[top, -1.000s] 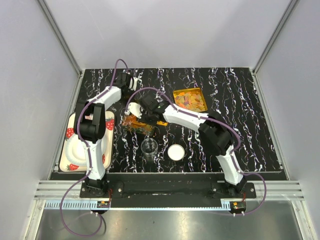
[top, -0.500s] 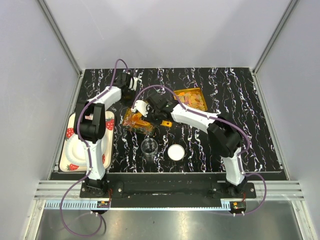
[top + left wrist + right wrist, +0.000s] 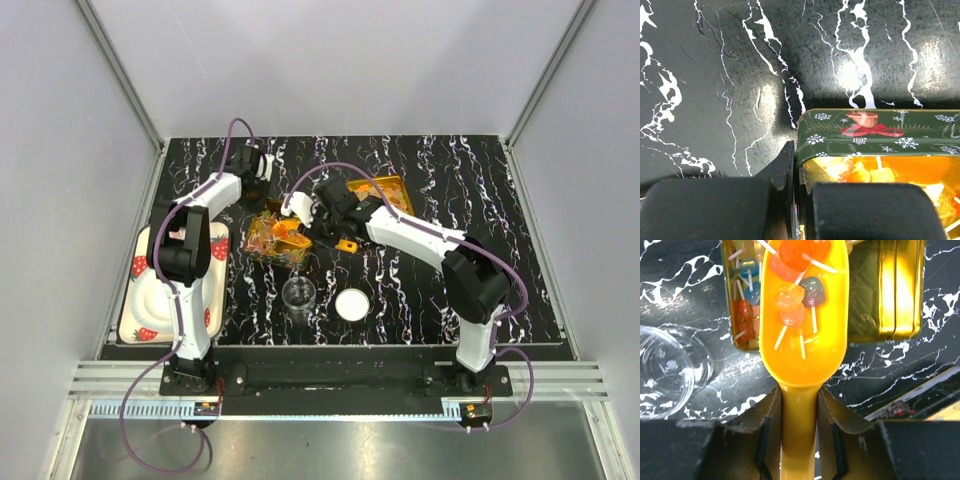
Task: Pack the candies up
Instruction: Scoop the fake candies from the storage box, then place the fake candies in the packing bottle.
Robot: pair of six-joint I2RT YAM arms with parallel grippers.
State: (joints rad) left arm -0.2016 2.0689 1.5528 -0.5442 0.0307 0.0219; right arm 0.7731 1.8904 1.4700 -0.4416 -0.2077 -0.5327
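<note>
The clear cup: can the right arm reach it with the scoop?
Probably yes. The clear cup stands open close beside the tin, and nothing lies between it and the scoop that the right gripper holds over the tin.

Black white-veined marble tabletop (image 3: 500, 180), pale grey walls (image 3: 350, 60), aluminium frame (image 3: 122, 75)

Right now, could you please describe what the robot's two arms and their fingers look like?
Both the left arm and the right arm have white tubular links joined by bulky black joints. A thin purple cable runs along each. The fingers are black, flat-sided wedges on blocky black bases. No markings show.
</note>
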